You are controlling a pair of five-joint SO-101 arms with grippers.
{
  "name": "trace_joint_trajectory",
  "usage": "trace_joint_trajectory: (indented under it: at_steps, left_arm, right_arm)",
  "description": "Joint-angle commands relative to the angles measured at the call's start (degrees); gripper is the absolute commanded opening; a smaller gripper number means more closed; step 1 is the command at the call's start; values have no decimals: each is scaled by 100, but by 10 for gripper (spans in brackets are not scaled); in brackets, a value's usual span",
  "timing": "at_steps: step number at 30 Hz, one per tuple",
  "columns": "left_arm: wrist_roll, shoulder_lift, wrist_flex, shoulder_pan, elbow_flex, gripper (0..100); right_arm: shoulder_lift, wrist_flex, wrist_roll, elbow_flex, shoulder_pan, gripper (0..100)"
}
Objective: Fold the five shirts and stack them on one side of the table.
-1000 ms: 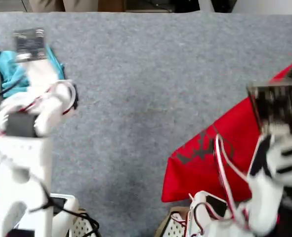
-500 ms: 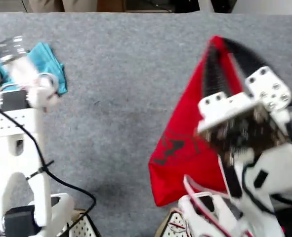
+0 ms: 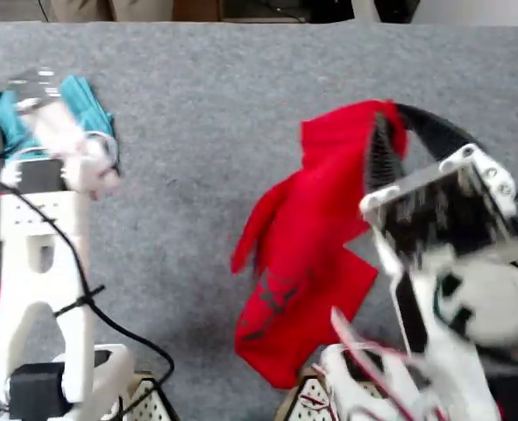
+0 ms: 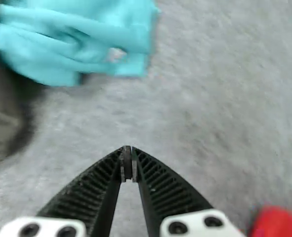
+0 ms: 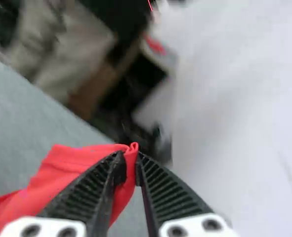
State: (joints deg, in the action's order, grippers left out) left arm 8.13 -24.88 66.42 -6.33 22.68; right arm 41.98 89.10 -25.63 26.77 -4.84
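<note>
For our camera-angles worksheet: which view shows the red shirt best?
High view: the red shirt shows almost whole, held by the right end effector. Right wrist view shows its pinched edge; left wrist view, a corner.

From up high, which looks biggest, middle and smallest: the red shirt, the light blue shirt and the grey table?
1. grey table
2. red shirt: it hangs nearer the camera, so it may look bigger than it is.
3. light blue shirt: an arm hides part of it, so its full size is unsure.
</note>
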Motion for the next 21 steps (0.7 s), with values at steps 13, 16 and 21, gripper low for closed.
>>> trace_joint_trajectory:
  at_steps: [13, 16, 21]
  left_arm:
    - [527, 1429, -2259, 2514, 967, 114]
    - [659, 2308, -2145, 2637, 466, 114]
    - [712, 3108, -985, 3218, -448, 111]
  right_arm:
    - [13, -1978, -1451, -4347, 3442, 5]
    - [13, -2514, -1758, -4971, 3793, 5]
    - [13, -3297, -2251, -5921, 4101, 5]
